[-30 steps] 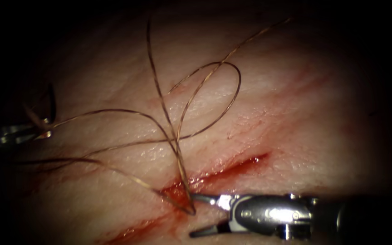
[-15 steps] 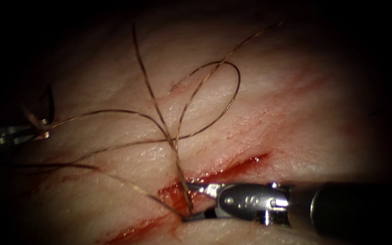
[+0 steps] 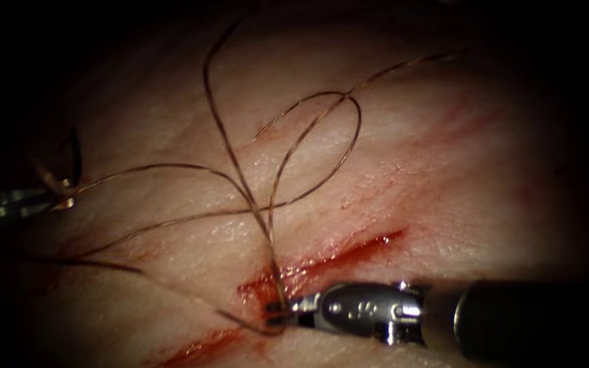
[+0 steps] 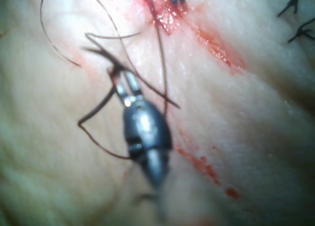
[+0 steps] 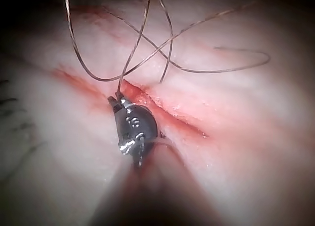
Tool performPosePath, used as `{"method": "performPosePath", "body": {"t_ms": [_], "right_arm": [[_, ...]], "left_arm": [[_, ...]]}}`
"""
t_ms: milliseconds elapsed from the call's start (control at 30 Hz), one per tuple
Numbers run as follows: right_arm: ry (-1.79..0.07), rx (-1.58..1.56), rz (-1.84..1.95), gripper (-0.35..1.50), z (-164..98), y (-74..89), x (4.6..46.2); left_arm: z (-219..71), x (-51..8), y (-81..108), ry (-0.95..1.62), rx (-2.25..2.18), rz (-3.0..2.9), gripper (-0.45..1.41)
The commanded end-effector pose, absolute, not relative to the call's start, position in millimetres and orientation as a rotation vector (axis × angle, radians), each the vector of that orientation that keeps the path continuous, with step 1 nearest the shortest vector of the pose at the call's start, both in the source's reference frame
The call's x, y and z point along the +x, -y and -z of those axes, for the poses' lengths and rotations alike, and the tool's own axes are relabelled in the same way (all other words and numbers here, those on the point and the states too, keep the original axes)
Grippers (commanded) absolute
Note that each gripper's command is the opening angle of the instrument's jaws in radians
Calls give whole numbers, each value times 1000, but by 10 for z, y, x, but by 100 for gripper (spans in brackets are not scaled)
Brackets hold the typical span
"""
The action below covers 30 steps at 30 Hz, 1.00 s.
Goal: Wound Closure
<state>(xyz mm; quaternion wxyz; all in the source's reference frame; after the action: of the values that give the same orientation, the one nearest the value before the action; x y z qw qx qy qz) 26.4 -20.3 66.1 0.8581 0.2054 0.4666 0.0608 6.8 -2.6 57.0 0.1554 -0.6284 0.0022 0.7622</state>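
Right tool (image 3: 277, 315): jaws clamped on thread (image 3: 240, 178) at the cut (image 3: 322, 262). Left tool (image 3: 63, 197): far left of the cut, jaws together on the needle (image 3: 75, 155), clear of the tissue (image 3: 410, 157). Red fluid (image 3: 260, 289) along the cut.

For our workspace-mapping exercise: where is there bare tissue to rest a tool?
Free: tissue right of the thread loop, above the cut and right tool; also lower left, below the strands. Crowded: centre, where thread crosses, and the cut, where the right tool grips thread. Left tool holds the needle, seemingly off tissue.
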Motion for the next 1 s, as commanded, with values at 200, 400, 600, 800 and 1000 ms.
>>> {"method": "performPosePath", "body": {"t_ms": [200,400,600,800,1000], "right_arm": [[-982,450,-120,-35,-635,232,248],[-989,459,-101,-35,-586,254,223],[-999,476,-82,-35,-524,277,192],[-990,503,-61,-35,-464,299,155],[-946,534,-28,-35,-412,325,118]], "left_arm": [[-577,62,30,-3,-1802,-2181,-45],[-577,61,29,-4,-1801,-2181,-45],[-577,61,29,-4,-1801,-2181,-45],[-578,61,28,-4,-1801,-2181,-45],[-578,61,29,-5,-1801,-2181,-45]]}}
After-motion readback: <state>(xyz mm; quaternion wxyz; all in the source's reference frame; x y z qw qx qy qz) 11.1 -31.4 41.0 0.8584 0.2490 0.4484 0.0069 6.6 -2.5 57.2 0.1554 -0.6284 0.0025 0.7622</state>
